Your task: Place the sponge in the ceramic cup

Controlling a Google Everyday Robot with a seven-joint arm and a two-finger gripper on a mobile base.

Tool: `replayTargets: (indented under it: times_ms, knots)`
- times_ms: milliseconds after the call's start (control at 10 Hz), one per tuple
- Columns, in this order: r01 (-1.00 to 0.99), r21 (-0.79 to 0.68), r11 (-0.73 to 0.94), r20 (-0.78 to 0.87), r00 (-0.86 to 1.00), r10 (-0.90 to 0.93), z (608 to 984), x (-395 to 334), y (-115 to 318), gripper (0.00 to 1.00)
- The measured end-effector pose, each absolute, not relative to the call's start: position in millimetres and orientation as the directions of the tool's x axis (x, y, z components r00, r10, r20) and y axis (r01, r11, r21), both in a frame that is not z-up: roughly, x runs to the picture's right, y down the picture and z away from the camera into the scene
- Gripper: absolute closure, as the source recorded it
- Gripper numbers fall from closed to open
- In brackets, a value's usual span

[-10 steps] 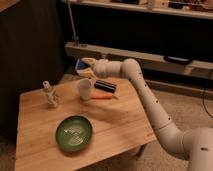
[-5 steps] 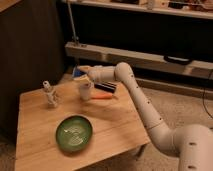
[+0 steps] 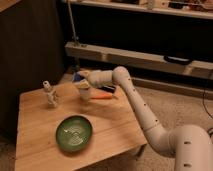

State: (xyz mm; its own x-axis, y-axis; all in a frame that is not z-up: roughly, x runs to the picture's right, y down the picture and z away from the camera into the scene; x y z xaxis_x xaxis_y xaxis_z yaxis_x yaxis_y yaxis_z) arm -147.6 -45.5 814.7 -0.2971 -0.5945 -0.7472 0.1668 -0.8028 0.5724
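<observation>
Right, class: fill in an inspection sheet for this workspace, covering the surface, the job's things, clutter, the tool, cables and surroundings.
Surface: low wooden table, with things on its middle and far part.
Job's things: blue sponge up off the table; pale cup stands just below it; the sponge is not yet in.
Clutter: green plate near the front; pale figurine on the left; orange item and black block to the right of the cup.
Tool: tool above the cup, opening at the sponge.
Cables: dark cable at the right edge.
Surroundings: long shelf behind; carpet on the floor.
</observation>
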Motion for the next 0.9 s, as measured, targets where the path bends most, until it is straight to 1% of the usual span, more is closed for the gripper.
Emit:
replayTargets:
  times_ms: [300,400,500,600,900]
  knots:
    - [0.159,0.583,-0.797,-0.741,-0.299,-0.602,819.6,-150.6,-37.5,0.45]
    - [0.156,0.578,-0.801,-0.747,-0.295,-0.596,819.5,-152.3,-36.6,0.33]
    - [0.155,0.573,-0.804,-0.752,-0.29,-0.592,818.7,-153.6,-36.8,0.24]
    - [0.156,0.569,-0.807,-0.756,-0.285,-0.589,817.3,-154.4,-37.5,0.2]
    - [0.194,0.534,-0.823,-0.769,-0.293,-0.568,811.0,-146.3,-40.7,0.2]
